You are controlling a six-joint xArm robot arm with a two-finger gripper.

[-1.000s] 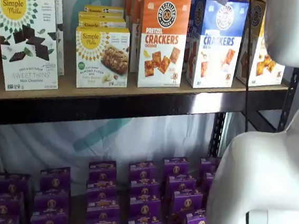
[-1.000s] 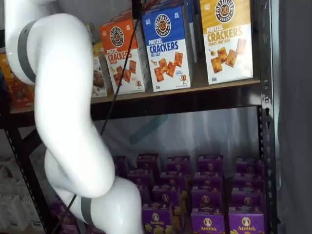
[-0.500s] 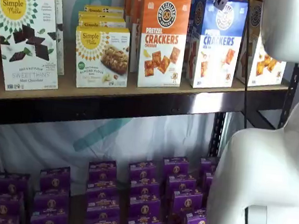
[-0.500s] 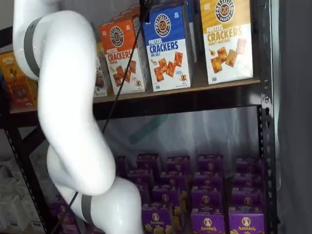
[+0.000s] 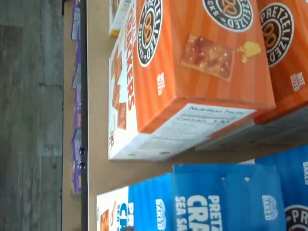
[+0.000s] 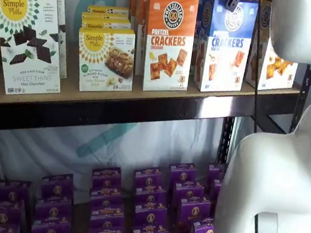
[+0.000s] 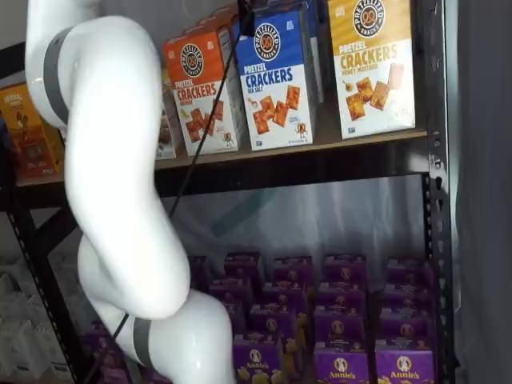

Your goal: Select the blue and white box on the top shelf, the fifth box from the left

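Note:
The blue and white box (image 6: 226, 43) stands upright on the top shelf (image 6: 145, 109), between an orange-topped and a yellow-topped cracker box. It also shows in a shelf view (image 7: 276, 80) and in the wrist view (image 5: 216, 202), where only its blue top and part of its white front appear. Only the dark tip of my gripper (image 6: 232, 0) shows, hanging from the picture's upper edge just above the box's top; it also shows in a shelf view (image 7: 244, 8). No gap between fingers can be made out. The gripper holds nothing that I can see.
The orange-topped cracker box (image 6: 170, 41) stands left of the blue one and the yellow-topped box (image 7: 372, 64) right of it. Simple Mills boxes (image 6: 27, 43) stand further left. Purple boxes (image 6: 147, 204) fill the lower shelf. My white arm (image 7: 112, 184) and its cable (image 6: 258, 60) hang before the shelves.
The arm has risen a little and the gripper tip has shifted sideways along the top shelf toward the blue and white box. No box has moved.

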